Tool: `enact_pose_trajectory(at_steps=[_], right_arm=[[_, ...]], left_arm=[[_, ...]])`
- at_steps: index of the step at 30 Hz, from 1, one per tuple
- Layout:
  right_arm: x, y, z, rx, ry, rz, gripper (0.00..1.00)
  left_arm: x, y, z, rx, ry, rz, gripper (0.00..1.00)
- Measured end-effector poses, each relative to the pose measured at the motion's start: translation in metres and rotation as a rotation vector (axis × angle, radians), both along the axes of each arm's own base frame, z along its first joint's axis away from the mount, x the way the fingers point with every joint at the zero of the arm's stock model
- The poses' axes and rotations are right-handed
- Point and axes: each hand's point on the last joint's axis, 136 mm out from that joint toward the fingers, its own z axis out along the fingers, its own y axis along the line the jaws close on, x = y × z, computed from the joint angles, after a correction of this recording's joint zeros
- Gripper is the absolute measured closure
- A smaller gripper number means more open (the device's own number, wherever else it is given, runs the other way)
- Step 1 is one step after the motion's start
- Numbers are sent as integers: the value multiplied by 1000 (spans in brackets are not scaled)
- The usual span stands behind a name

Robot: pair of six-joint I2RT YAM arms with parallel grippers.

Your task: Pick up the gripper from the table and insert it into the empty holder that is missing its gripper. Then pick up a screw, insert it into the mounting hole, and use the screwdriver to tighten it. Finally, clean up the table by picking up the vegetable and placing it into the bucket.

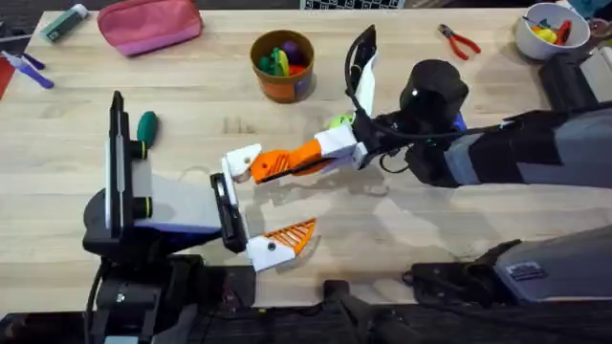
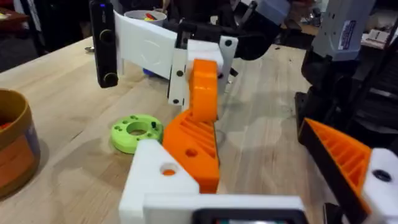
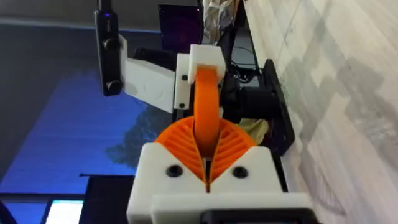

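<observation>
Right pincer [image 1: 287,164] is clamped on the gripper [image 1: 283,162], pressing it against the left pincer [image 1: 263,205], whose fingers stand apart above the worktop [image 1: 402,239], near the green disc [image 2: 137,132].

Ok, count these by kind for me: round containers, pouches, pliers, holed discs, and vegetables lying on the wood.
Round containers: 2 (orange bucket, white bowl)
Pouches: 1 (pink pouch)
Pliers: 1 (red-handled pliers)
Holed discs: 1 (green disc)
Vegetables on the wood: 1 (dark green vegetable)
Total: 6
</observation>
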Motion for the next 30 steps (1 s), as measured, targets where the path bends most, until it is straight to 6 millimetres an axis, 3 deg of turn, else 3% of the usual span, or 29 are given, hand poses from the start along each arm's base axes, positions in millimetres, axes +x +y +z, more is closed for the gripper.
enact_pose_trajectory(at_steps=[30], right_arm=[[3,18,0,5,-21,26,992]], left_arm=[[0,0,0,0,-1,0,15]])
